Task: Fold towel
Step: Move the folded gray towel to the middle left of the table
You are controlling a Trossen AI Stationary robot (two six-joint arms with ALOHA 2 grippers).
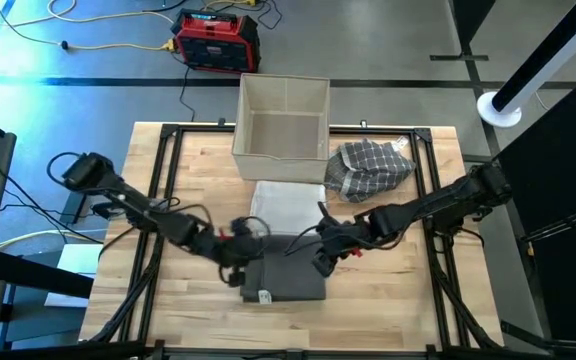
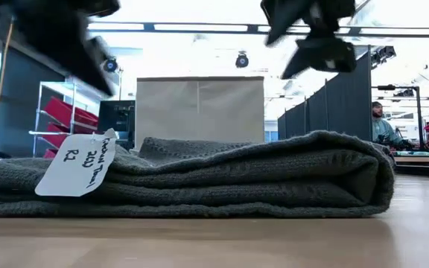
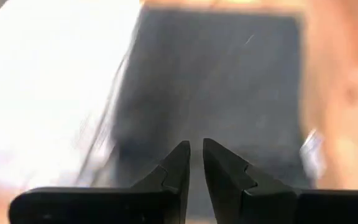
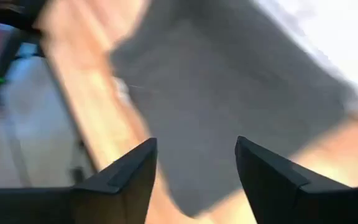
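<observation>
The grey towel [image 1: 286,280] lies flat on the table [image 1: 398,310] as a thick, squared-off pad, so the fold in hand looks finished and let go; I cannot tell whether one more fold is meant. The left gripper [image 1: 236,266] hangs over the towel's left edge with its fingers [image 3: 178,169] all but together and nothing between them. The right gripper [image 1: 326,256] hangs over the towel's right edge, spread wide and empty. If another fold is wanted, the next move calls for both grippers to come down onto one edge, pinch all the layers together and carry that edge across evenly, so the stack does not slide apart. Otherwise the arms need only clear off. The high view alone gives the layout: a white towel [image 1: 290,205] touches the grey towel's far side, with a bin [image 1: 283,115] beyond that and a checked cloth [image 1: 368,168] far-right of it. The low view alone shows the layers lying level, the rounded fold at the towel's right end, a handwritten tag [image 2: 77,165] hanging at its left, and both grippers clear above the cloth. Only the wrist views show the finger gaps.
</observation>
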